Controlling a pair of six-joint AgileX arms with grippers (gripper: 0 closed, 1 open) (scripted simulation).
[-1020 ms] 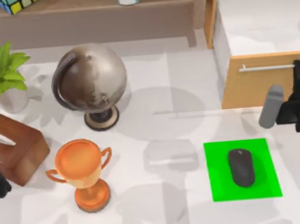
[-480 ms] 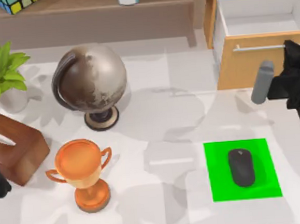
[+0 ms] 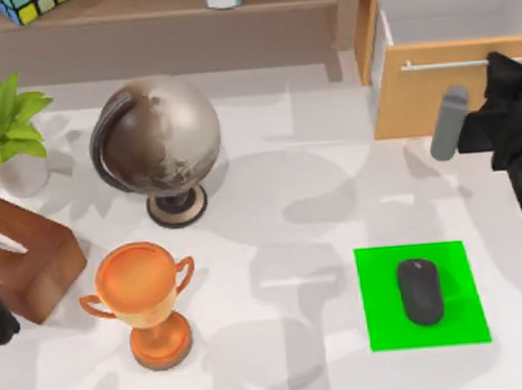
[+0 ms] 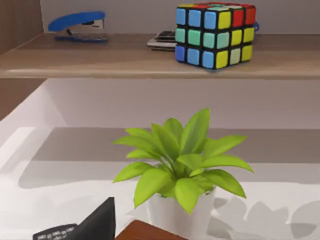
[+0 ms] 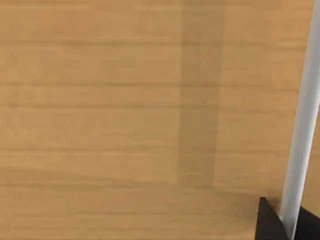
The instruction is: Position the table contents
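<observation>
Mouse: the black mouse (image 3: 420, 292) lies centred on the green mat (image 3: 379, 321), on the table (image 3: 284, 374).
Right gripper: right gripper (image 3: 505, 81) pinches the drawer handle (image 3: 445, 64) beyond the mat.
Left arm: parked, far from the mat.
Technique: push squarely, keeping the handle level.
Change: drawer (image 3: 425, 101) sits further shut than a second ago.

Office desk: stapler (image 4: 77, 25), drawer (image 3: 434, 91)
</observation>
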